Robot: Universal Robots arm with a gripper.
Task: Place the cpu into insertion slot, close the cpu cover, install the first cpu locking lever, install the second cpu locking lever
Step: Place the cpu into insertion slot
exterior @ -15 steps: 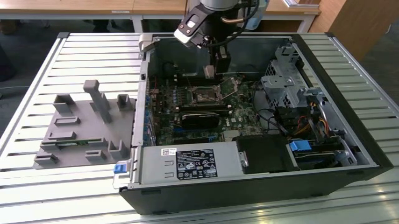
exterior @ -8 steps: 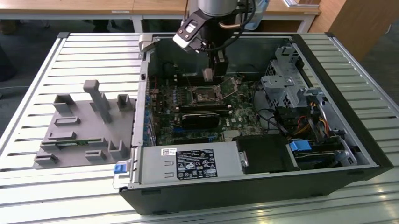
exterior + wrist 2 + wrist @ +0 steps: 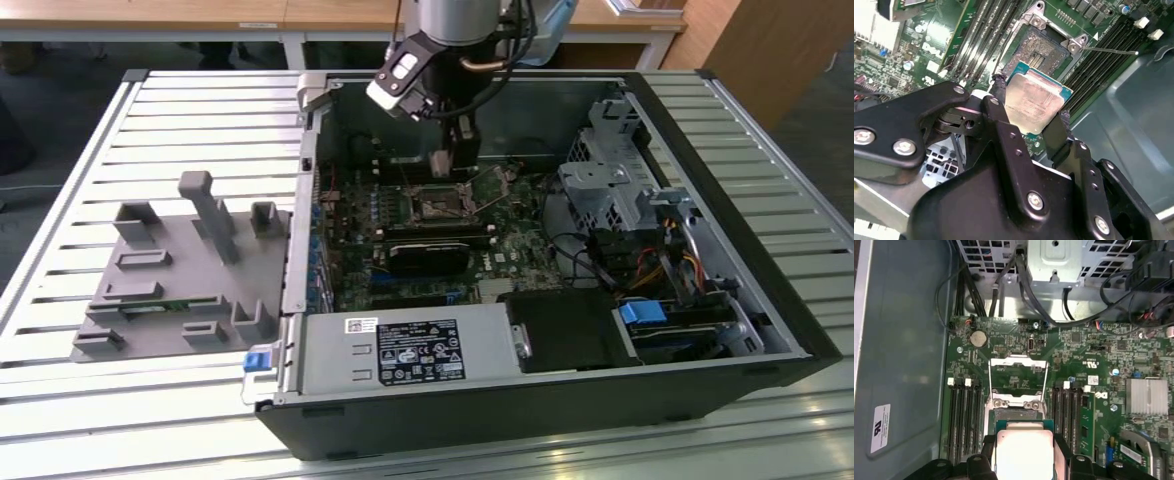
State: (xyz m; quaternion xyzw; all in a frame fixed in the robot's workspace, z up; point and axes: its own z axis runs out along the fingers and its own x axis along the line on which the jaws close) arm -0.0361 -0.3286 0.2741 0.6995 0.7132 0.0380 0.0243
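While my end effector (image 3: 1030,105) pinches the cpu (image 3: 1036,97) by two opposite edges, the dull metal face shows between the black fingers (image 3: 999,100) in both wrist views. The chip hangs above the green board, just short of the insertion slot (image 3: 1046,47), and is not yet seated. In the first wrist view the cpu cover (image 3: 1019,360) is swung open on the far side of the socket, so the dark centre is bare.

To do this well, I judge the chip must come square over the socket, edges parallel to the rim, and go down flat without any shove. The contacts look fine and would bend under a tilted or sideways landing. I should let go only once it rests level inside the rim.

A thin lever (image 3: 1109,50) juts out beside the socket, clear of my path. In the exterior view the computer case (image 3: 721,360) lies open on the slatted tabletop (image 3: 94,400).

A white label (image 3: 881,427) sits on the case wall and a black one (image 3: 416,352) on the power supply; I leave their print unread.
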